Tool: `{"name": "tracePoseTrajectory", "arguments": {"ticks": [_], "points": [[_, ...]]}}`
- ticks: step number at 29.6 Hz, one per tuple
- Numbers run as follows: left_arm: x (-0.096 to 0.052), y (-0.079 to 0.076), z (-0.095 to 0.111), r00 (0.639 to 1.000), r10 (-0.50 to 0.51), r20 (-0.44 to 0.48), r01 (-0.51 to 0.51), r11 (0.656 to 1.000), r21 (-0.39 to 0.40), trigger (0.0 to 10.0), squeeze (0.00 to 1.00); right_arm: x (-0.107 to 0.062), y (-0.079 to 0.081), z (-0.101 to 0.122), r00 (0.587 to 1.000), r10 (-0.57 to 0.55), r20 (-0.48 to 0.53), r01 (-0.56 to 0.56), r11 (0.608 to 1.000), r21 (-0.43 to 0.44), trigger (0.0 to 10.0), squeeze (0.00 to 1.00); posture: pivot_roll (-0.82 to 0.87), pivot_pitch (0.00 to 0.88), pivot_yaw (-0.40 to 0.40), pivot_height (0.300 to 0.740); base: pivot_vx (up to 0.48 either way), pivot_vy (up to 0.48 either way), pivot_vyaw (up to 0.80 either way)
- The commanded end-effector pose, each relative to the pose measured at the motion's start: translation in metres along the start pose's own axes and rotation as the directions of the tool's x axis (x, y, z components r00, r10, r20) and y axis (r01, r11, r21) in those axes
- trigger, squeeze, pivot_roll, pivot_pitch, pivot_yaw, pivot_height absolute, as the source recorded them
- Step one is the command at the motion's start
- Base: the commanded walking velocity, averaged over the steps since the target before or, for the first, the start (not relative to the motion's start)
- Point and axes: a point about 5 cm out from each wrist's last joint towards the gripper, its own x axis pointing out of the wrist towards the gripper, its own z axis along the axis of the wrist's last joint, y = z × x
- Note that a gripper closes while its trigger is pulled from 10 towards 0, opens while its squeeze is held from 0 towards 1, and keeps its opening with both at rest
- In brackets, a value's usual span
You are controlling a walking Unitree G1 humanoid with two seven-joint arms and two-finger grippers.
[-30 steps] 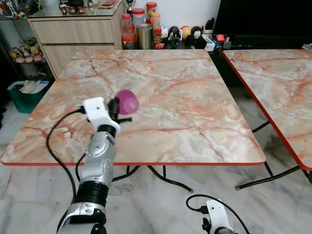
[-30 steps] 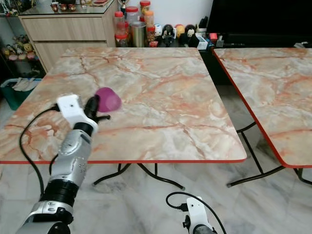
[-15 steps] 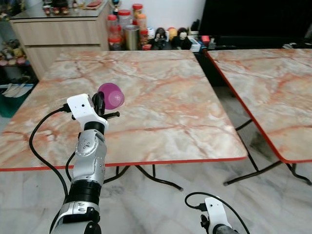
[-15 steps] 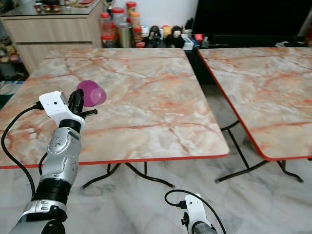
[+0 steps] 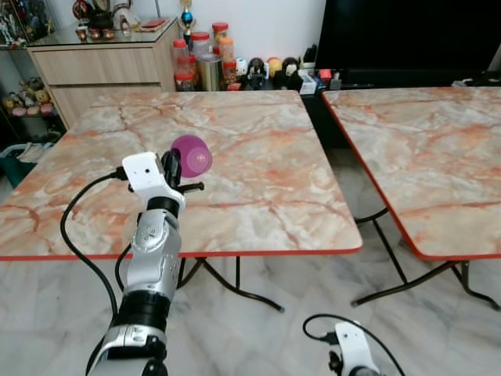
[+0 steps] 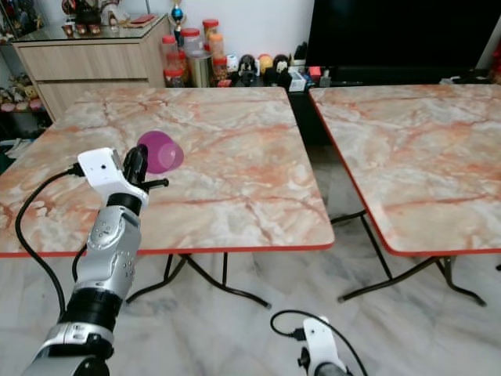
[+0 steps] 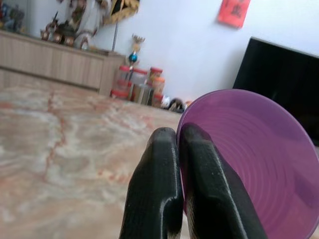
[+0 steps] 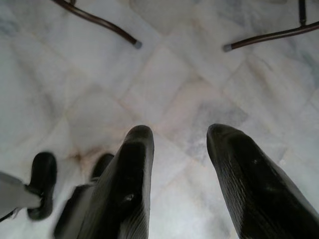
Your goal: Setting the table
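Observation:
My left gripper (image 5: pixel 177 166) is raised over the near left part of the marble table (image 5: pixel 258 168), shut on the rim of a purple plastic bowl (image 5: pixel 192 154). The bowl is tipped on its side, above the tabletop. In the left wrist view the two black fingers (image 7: pixel 159 169) pinch the bowl (image 7: pixel 249 164) at its edge, and its ribbed inside faces the camera. My right gripper (image 8: pixel 179 132) hangs low over the tiled floor, open, with nothing between its fingers.
A second marble table (image 5: pixel 423 149) stands to the right across a narrow gap. Behind are a wooden cabinet (image 5: pixel 102 66), jars and figurines (image 5: pixel 207 66) and a dark TV (image 5: pixel 407 35). Black table legs (image 5: pixel 235 283) spread over the white floor.
The whole view has shifted as the camera moved, and more of the right table and floor now shows. The left gripper still holds the purple bowl raised.

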Motion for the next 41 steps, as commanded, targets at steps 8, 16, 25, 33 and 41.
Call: {"name": "tracePoseTrajectory", "arguments": {"ticks": [8, 16, 25, 33, 41], "points": [[0.0027, -0.0070, 0.0044, 1.000, -0.013, 0.013, 0.013, 1.000, -0.001, 10.0, 0.00, 0.0004, -0.0106, 0.0048, 0.999, -0.033, 0.013, 0.033, 0.999, 0.013, 10.0, 0.00, 0.06, 0.000, -0.038, 0.740, 0.255, -0.320, 0.25], [0.0029, -0.0064, 0.0056, 1.000, -0.010, 0.016, 0.010, 1.000, -0.001, 10.0, 0.00, 0.0003, -0.0098, 0.0041, 1.000, -0.028, 0.010, 0.028, 1.000, 0.011, 10.0, 0.00, 0.06, 0.000, -0.040, 0.740, 0.256, -0.318, 0.00], [0.0038, -0.0064, 0.0065, 1.000, -0.015, 0.015, 0.015, 1.000, 0.002, 10.0, 0.00, 0.0002, -0.0095, 0.0007, 0.999, -0.039, -0.017, 0.039, 0.999, 0.020, 10.0, 0.00, 0.06, 0.000, -0.035, 0.740, 0.257, -0.319, -0.29], [0.0050, -0.0075, 0.0074, 1.000, -0.015, 0.017, 0.015, 1.000, 0.000, 10.0, 0.00, 0.0003, -0.0089, 0.0033, 1.000, -0.030, 0.007, 0.030, 0.999, 0.025, 10.0, 0.00, 0.06, 0.000, -0.033, 0.740, 0.259, -0.318, -0.10], [0.0053, -0.0076, 0.0079, 1.000, -0.017, 0.016, 0.017, 1.000, 0.001, 10.0, 0.00, 0.0004, -0.0081, 0.0038, 1.000, -0.026, 0.008, 0.026, 0.999, 0.025, 10.0, 0.00, 0.06, 0.000, -0.034, 0.740, 0.260, -0.317, 0.00]]}}
